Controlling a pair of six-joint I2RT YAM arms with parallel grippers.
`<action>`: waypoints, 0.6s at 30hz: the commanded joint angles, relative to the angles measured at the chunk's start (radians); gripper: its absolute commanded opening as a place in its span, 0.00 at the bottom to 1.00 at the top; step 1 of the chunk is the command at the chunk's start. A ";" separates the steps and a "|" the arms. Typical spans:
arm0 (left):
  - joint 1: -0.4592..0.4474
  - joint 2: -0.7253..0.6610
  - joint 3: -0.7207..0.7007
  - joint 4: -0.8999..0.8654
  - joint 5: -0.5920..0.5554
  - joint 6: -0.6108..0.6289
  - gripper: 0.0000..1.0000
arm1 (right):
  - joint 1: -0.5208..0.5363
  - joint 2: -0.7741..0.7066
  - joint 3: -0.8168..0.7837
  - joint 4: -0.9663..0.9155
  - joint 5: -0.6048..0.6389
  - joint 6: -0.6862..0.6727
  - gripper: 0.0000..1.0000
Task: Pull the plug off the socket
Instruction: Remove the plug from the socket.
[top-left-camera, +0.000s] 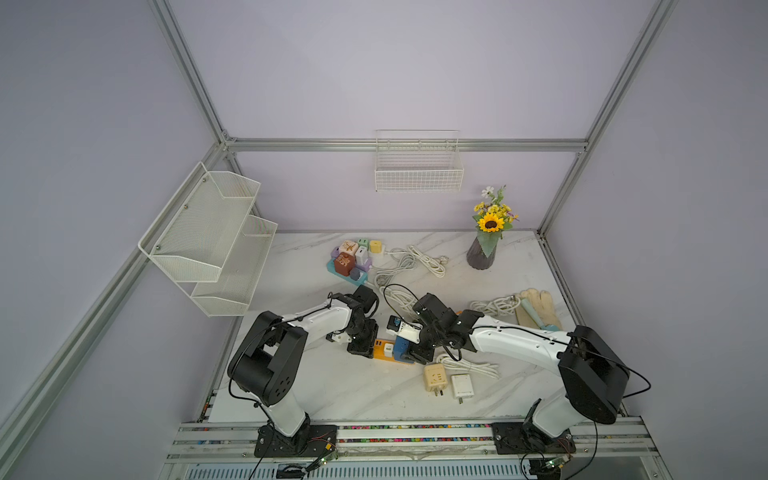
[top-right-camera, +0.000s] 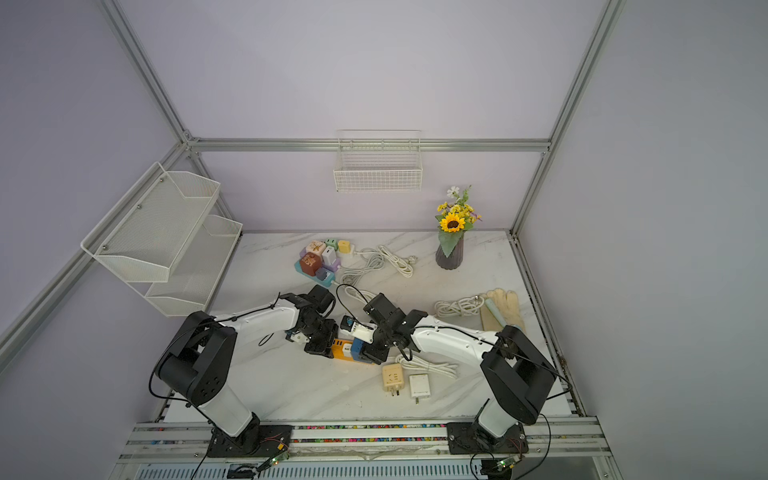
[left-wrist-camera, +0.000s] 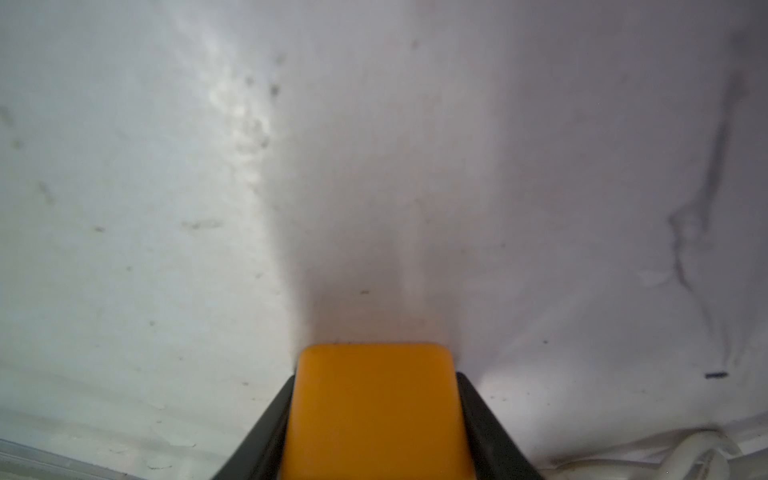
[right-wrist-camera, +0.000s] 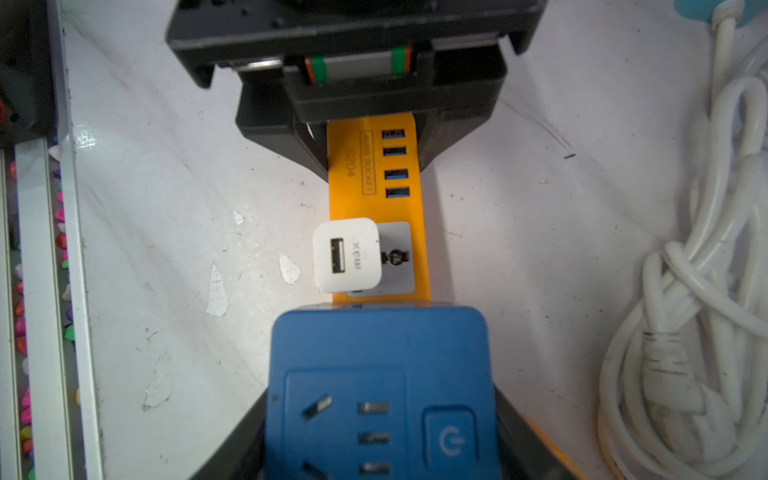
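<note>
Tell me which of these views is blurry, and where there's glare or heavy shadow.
Left wrist view: soft all over, the orange power strip out of focus, with a dark shadow ahead of it on the table. Right wrist view: sharp on the white charger and blue adapter, with small glare on the table. Both top views: even light, no glare.

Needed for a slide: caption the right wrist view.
Right pincer grips the blue adapter on the orange power strip beside a white USB charger; left pincer holds the strip's end.
</note>
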 joint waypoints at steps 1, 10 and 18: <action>-0.016 0.052 -0.028 0.001 -0.047 -0.034 0.00 | 0.000 -0.071 0.037 0.014 -0.067 0.042 0.31; -0.021 0.071 -0.009 0.002 -0.064 -0.024 0.00 | -0.012 -0.098 0.048 0.017 -0.098 0.066 0.31; -0.023 0.088 0.007 0.005 -0.061 -0.020 0.00 | -0.017 -0.101 0.064 0.012 -0.097 0.070 0.31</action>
